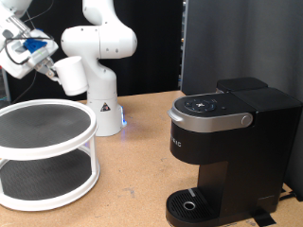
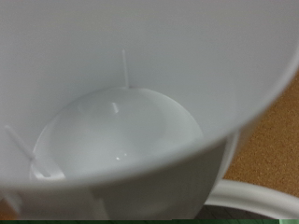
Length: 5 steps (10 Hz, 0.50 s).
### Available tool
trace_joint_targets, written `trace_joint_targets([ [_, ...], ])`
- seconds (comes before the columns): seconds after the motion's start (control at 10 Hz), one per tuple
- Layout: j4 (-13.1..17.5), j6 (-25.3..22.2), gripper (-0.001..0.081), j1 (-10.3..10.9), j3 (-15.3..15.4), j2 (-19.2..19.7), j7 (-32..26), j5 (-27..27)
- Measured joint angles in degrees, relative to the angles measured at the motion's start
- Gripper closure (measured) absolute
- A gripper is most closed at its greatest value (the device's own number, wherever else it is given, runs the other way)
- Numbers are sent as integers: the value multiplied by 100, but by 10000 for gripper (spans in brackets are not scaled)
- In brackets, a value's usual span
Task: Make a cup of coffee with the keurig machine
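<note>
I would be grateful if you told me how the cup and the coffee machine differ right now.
The cup is small, white and round; the coffee machine is large, black and boxy. The cup is held up in the air at the gripper, tipped sideways; the machine stands upright on the table. The cup looks empty inside.

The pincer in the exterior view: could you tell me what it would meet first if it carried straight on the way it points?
The pincer carries the cup. Continuing down and to the exterior view's right, the cup would probably meet the white two-tier rack first, though depth is unclear.
</note>
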Motion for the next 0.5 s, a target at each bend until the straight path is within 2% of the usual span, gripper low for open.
trace_joint_targets([
  [0.2, 223, -348, 736, 8, 138, -138, 104, 60],
  [0.4, 150, -227, 736, -14, 173, -129, 195, 49],
  [0.5, 28, 33, 736, -45, 304, -134, 408, 48],
])
